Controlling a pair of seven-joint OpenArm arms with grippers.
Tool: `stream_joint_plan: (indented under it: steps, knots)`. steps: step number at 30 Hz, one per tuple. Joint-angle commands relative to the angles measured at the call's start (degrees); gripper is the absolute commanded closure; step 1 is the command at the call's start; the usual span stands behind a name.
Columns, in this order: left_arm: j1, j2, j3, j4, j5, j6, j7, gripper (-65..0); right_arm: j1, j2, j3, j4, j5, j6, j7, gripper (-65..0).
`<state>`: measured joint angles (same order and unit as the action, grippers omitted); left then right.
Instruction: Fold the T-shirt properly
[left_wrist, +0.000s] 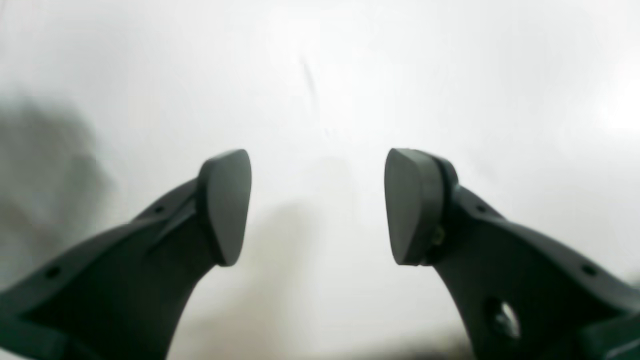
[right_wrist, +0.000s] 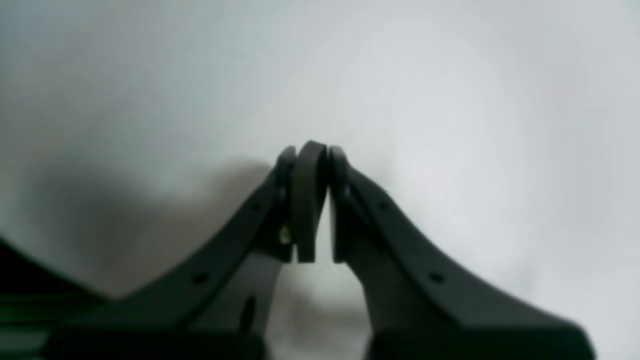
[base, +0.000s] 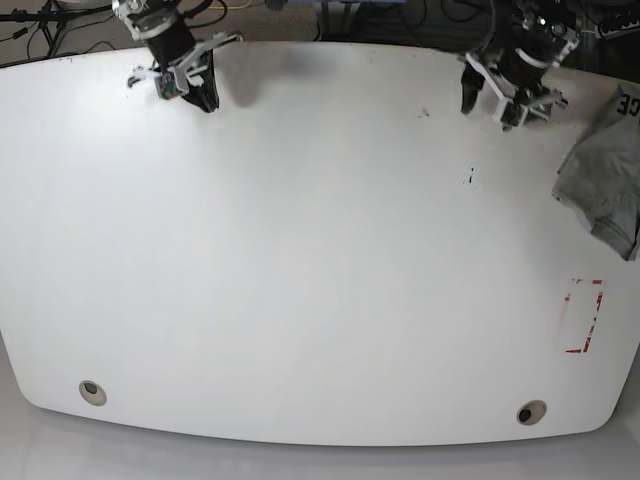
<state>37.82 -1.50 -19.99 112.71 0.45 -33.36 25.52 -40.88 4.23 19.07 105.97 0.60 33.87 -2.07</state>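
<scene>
**Inspector:** Start at the near edge of the base view and work away from it. What was there?

**Robot:** Along the lower edge of the white table (base: 300, 250) I noted two round fittings, one at lower left (base: 92, 392) and one at lower right (base: 531, 412). Above the right one sat a red rectangular marking (base: 583, 316), close to the right edge.

**Inspector:** And the garment?

**Robot:** The T-shirt (base: 606, 185) lay crumpled at the right edge of that frame, above the red marking, partly cut off by the border. It was heather grey, with a scrap of black lettering showing at its top. Neither of my grippers touched it.

**Inspector:** State of your left fingers.

**Robot:** My left gripper (base: 509, 98) hung at the upper right of the base view, just left of the T-shirt and apart from it. Its own camera showed the two pads (left_wrist: 225, 205) standing well apart with only bright table surface between them. Released, grasping nothing.

**Inspector:** Your right?

**Robot:** My right gripper (base: 192, 88) was at the upper left of the base view, well apart from the T-shirt. Its wrist camera showed the pads (right_wrist: 306, 200) pressed together, tips meeting. Clenched on nothing that I could see.

**Inspector:** Beyond the table?

**Robot:** Dark cables (base: 40, 22) ran along the top edge, blurred.
</scene>
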Motion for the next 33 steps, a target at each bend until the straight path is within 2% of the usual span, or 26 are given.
stream_joint_plan:
  steps: [1, 5, 9, 15, 20, 22, 24, 30, 33]
  knots:
    - [5.74, 1.98, -0.01, 1.8, -0.58, -0.26, -0.95, -37.9, -5.14, 0.74, 0.84, 0.62, 5.07, -0.33, 1.49, -3.8]
    - [14.18, 3.74, 0.16, 1.8, -0.58, -0.26, -1.03, -37.8, -10.68, 0.56, 0.67, 0.97, 5.68, -0.33, 1.49, -3.6]
    - [19.36, 3.83, 0.43, 1.45, -0.67, -0.26, -1.12, -37.8, -15.42, 0.21, 0.58, 0.62, 5.86, -0.33, 2.64, -3.6]
    - [23.93, 3.74, 0.34, -1.63, -1.28, -0.26, -1.21, -37.8, -20.52, -0.23, -1.36, -6.06, 5.6, -0.33, 10.72, -3.6]
    - [23.5, 3.39, 0.43, -10.07, -4.27, -0.26, -1.3, -37.8, -20.35, -0.05, -4.26, -16.52, 4.98, -0.59, 17.14, -3.6]
    - [21.65, 2.24, 0.43, -13.94, -5.06, -0.26, -1.3, -37.8, -19.03, -0.05, -4.87, -21.53, 3.57, -0.86, 18.72, -3.6]
    - [19.28, 1.01, 0.52, -18.51, -5.68, -0.26, -1.3, -37.8, -16.83, -0.23, -5.05, -27.07, 1.64, -0.86, 20.13, -3.6]
    - [12.77, 0.57, 1.57, -31.61, -6.12, -0.26, -1.3, -37.8, -9.89, -0.05, -5.14, -43.16, 0.06, -0.94, 25.14, -3.6]
    - [9.25, 0.57, 1.66, -39.17, -5.85, -0.26, -1.83, -37.8, -5.75, 1.27, -5.22, -52.13, -0.03, -0.94, 27.52, -3.6]
